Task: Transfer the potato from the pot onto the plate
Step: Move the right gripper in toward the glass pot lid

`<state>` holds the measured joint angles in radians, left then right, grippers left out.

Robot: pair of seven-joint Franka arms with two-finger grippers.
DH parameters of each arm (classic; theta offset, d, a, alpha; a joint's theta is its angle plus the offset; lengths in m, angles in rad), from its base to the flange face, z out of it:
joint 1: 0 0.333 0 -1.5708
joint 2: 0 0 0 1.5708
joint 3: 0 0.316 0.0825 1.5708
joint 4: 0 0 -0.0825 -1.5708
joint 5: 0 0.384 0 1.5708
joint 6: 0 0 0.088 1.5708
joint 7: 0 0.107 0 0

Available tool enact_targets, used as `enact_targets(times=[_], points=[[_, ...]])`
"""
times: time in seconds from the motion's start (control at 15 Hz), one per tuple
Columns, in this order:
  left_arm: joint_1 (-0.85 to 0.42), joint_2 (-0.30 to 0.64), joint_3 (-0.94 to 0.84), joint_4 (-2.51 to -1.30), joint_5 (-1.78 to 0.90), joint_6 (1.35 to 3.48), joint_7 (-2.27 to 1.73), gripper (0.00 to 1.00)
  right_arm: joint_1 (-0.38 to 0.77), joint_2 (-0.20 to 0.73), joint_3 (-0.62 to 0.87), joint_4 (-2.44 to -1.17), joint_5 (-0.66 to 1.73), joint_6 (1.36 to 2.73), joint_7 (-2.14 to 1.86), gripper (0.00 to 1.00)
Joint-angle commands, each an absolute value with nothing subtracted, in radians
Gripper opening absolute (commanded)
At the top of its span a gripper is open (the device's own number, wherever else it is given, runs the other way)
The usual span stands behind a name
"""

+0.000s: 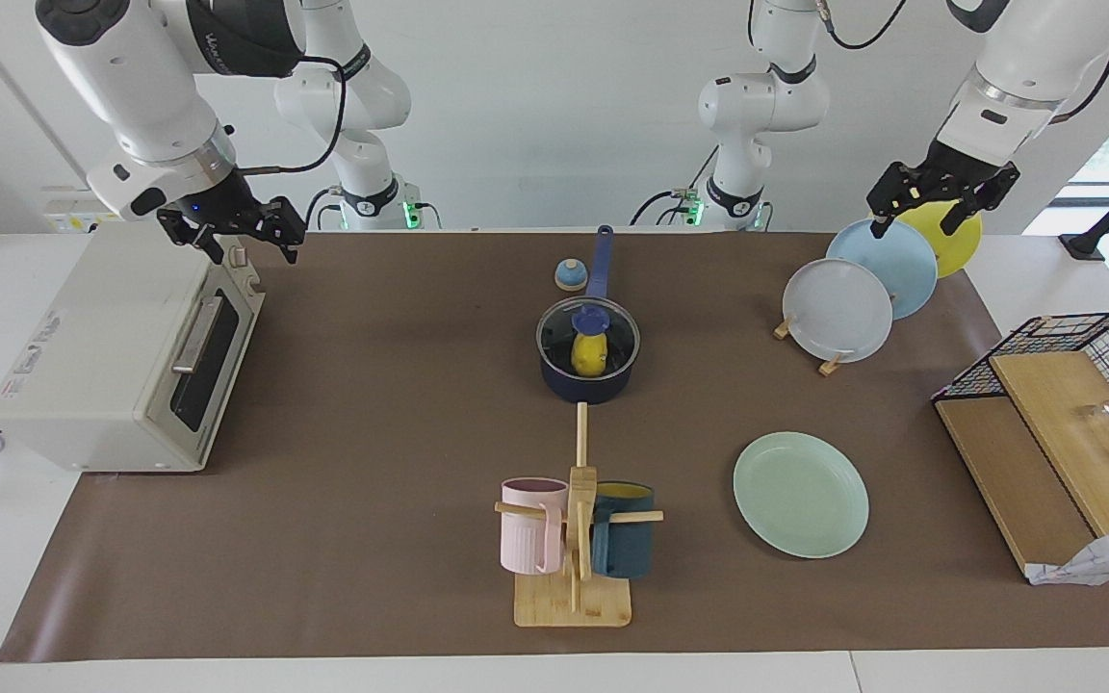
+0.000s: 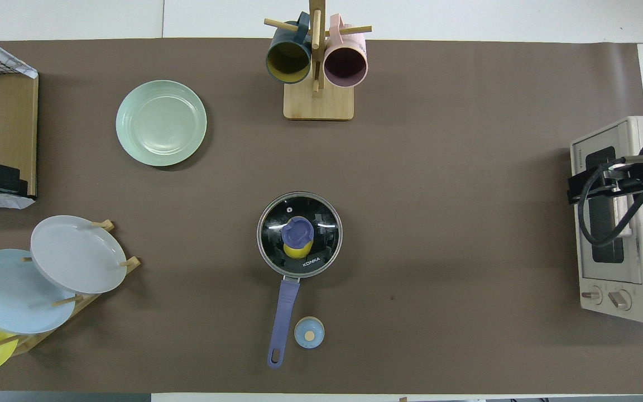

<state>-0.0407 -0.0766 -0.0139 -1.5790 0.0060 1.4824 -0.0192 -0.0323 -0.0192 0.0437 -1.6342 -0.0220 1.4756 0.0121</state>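
The navy pot (image 1: 593, 388) stands mid-table, its long handle (image 2: 283, 318) pointing toward the robots. A glass lid with a blue knob (image 1: 592, 318) sits on it. Through the glass shows the yellow potato (image 1: 590, 357) (image 2: 298, 251), inside the pot. The mint-green plate (image 1: 800, 494) (image 2: 161, 123) lies flat, farther from the robots than the pot and toward the left arm's end. My left gripper (image 1: 913, 223) hangs open and holds nothing over the plate rack. My right gripper (image 1: 254, 252) hangs open and holds nothing over the toaster oven. Both are well away from the pot.
A small blue knobbed disc (image 1: 570, 275) lies beside the pot handle. A wooden mug stand (image 1: 574, 577) holds a pink and a teal mug. A rack (image 1: 834, 364) holds grey-white, light blue and yellow plates. The toaster oven (image 1: 121, 356) and a wooden shelf with wire basket (image 1: 1045, 452) flank the mat.
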Motion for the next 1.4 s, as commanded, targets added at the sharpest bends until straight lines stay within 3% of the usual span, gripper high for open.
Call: enact_targets(times=[0.0,0.73,1.0,1.33], points=[[-0.026,-0.100,-0.020,-1.605,0.023,1.502,-0.025,1.00,-0.048,-0.028,0.052,-1.649,-0.009,1.493,-0.011,1.00],[-0.032,-0.100,-0.021,-1.606,0.021,1.502,-0.031,1.00,0.015,-0.037,0.063,-1.658,0.008,1.485,-0.070,1.00],[-0.034,-0.100,-0.021,-1.606,0.021,1.503,-0.031,1.00,0.171,-0.026,0.064,-1.664,0.117,1.588,0.025,1.00],[-0.029,-0.100,-0.021,-1.606,0.020,1.519,-0.032,1.00,0.437,0.132,0.064,-1.517,0.106,1.618,0.371,1.00]])
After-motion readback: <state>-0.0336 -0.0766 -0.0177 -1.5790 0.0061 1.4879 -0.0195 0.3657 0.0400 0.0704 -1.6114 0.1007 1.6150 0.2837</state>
